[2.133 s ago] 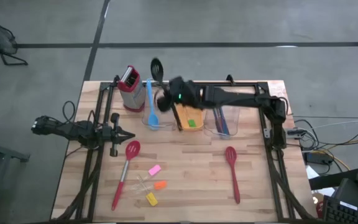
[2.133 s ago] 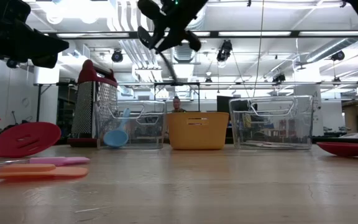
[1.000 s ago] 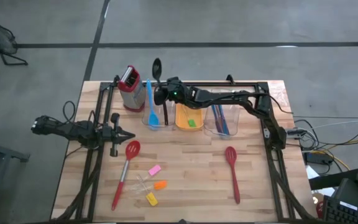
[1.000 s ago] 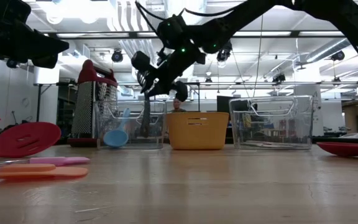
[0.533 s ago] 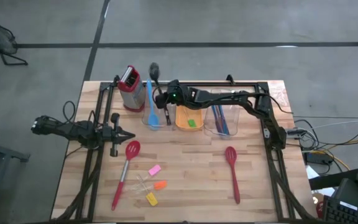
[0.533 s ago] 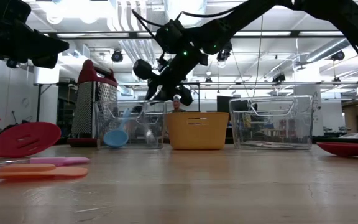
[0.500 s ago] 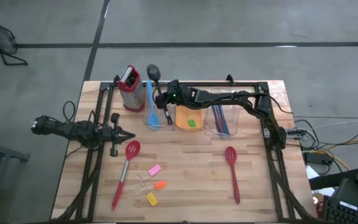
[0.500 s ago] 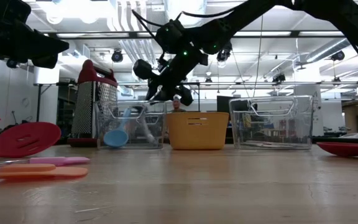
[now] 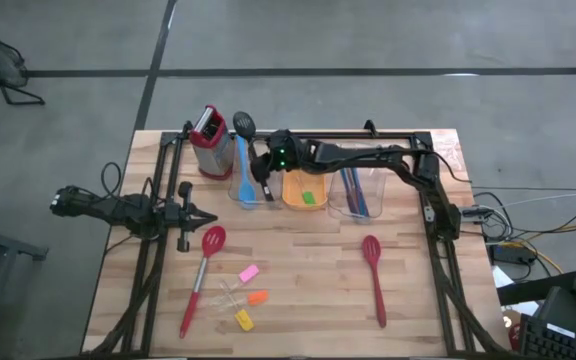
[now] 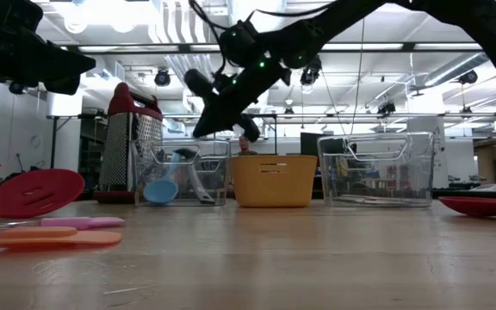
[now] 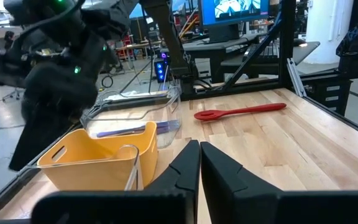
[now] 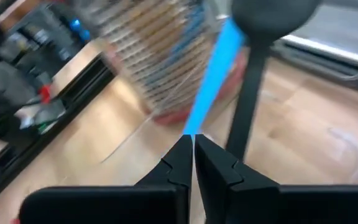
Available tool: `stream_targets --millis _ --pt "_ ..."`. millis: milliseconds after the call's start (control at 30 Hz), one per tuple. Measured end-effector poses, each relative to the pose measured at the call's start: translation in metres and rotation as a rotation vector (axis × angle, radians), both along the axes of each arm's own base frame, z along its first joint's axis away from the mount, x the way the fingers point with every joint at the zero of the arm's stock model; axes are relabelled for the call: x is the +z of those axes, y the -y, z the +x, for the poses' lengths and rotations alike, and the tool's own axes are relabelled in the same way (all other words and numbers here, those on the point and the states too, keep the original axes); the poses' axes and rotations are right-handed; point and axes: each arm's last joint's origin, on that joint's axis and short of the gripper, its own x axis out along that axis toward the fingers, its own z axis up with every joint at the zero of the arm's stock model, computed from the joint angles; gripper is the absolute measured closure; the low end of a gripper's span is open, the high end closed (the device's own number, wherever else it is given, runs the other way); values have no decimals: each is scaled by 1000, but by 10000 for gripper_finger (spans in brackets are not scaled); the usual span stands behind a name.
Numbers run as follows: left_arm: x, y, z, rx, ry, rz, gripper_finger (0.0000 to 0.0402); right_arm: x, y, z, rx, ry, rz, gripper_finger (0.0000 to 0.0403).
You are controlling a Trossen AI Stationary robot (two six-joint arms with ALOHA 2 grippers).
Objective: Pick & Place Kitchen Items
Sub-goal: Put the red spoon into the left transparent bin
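My right gripper (image 9: 261, 165) hovers shut over the left clear bin (image 9: 251, 187). In that bin a black spoon (image 9: 252, 150) stands on its handle end, its head (image 9: 244, 124) leaning over the far rim. A blue spoon (image 12: 213, 81) stands beside it. In the right wrist view the black handle (image 12: 247, 118) passes beside my shut fingertips (image 12: 193, 140). A red slotted spoon (image 9: 201, 275), a red spoon (image 9: 374, 275) and pink (image 9: 248, 272), orange (image 9: 257, 297) and yellow (image 9: 244, 320) pieces lie on the table. My left gripper (image 9: 213, 217) waits shut at the table's left.
A metal grater (image 9: 208, 140) stands left of the bins. An orange bin (image 9: 305, 190) sits in the middle, and the right clear bin (image 9: 360, 195) holds blue-handled cutlery (image 9: 353, 190). Bare wood lies between the coloured pieces and the right red spoon.
My right gripper has come down over the left clear bin with the black spoon, then risen a little. The spoon's handle has gone into the bin. Its head has sunk and tipped toward the grater, and now leans over the far rim.
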Motion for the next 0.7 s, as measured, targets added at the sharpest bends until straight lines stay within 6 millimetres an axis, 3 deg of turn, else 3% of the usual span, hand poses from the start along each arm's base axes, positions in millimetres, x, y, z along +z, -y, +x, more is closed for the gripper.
stream_targets --millis 133,267,467,700 --pt "0 0 0 0 0 0 383 11 -9 -6 100 -42 29 385" --pt "0 0 0 0 0 0 380 22 -33 -18 168 -167 30 392" --pt "0 0 0 0 0 0 383 37 -93 -36 290 -346 49 394" --pt "0 0 0 0 0 0 380 57 -173 -64 274 -475 -22 394"
